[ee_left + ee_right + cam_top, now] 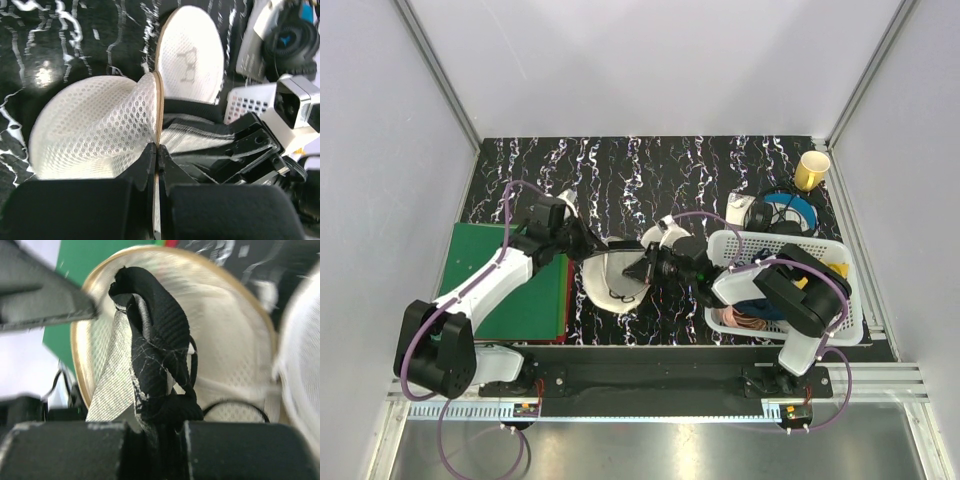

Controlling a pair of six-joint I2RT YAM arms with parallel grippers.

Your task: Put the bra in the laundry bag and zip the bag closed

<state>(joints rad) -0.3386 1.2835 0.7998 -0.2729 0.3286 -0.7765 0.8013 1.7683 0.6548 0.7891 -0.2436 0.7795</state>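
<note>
1. Position: round cream-white mesh clamshell laundry bag [613, 280] sits open at the middle of the black white-veined tabletop [650, 170]. One half is tipped up and the hinged half lies at its 1 o'clock.
2. Grip, left hand [156, 155]: fingers together, pinched on the bag's tan rim at its 10 o'clock in the overhead view, propping that half up.
3. Grip, right hand [160, 432]: clamped on the bunched black-and-grey fabric bra [160, 345], reaching in from 3 o'clock. The bra is at the bag's mouth, judged not fully inside.
4. Handling: the bra looks soft, light and limp. Straps may trail over the rim, so hold the bunched centre. The mesh yields; only the rim offers firm purchase.
5. Nearby: white plastic lattice basket [785, 290] at the bag's 3 o'clock, apart from it.
</note>
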